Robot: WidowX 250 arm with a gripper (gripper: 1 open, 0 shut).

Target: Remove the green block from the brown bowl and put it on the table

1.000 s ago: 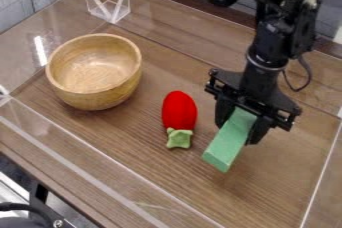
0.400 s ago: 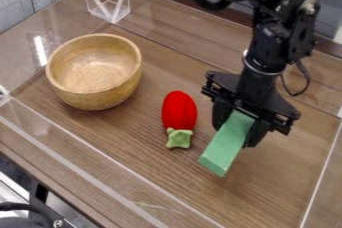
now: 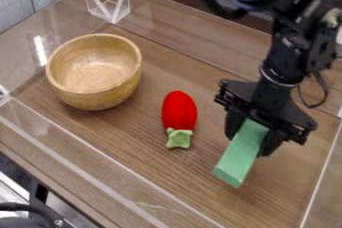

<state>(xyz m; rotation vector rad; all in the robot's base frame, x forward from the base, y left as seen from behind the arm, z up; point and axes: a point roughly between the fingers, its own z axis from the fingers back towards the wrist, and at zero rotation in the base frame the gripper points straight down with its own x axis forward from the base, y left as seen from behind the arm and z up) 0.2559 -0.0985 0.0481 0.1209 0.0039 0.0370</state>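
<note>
A black robot arm is reaching down from the upper right of the frame, its gripper [image 3: 254, 130] pointing straight at the table [image 3: 120, 172] and clamping its jaws narrowly around the upper end of the green block [image 3: 243, 153]. The mint-green bar is slanting from the jaws toward the lower left of the frame, its lower end lying at or just above the wood-grain surface; whether it is actually touching cannot be told from this angle.

The brown bowl [image 3: 94, 70] is sitting empty at centre left, well apart from the block and the arm, its pale grained interior showing plainly. Between bowl and block, near the middle of the frame, a red toy vegetable [image 3: 178, 115] with a small green stem is lying on the tabletop, the stem pointing toward the bottom edge. It is resting just to the left of the block without touching it.

Clear acrylic walls [image 3: 60, 137] are bordering the table along the lower left and far edges, and a small transparent stand [image 3: 108, 5] is standing at the upper left corner.
</note>
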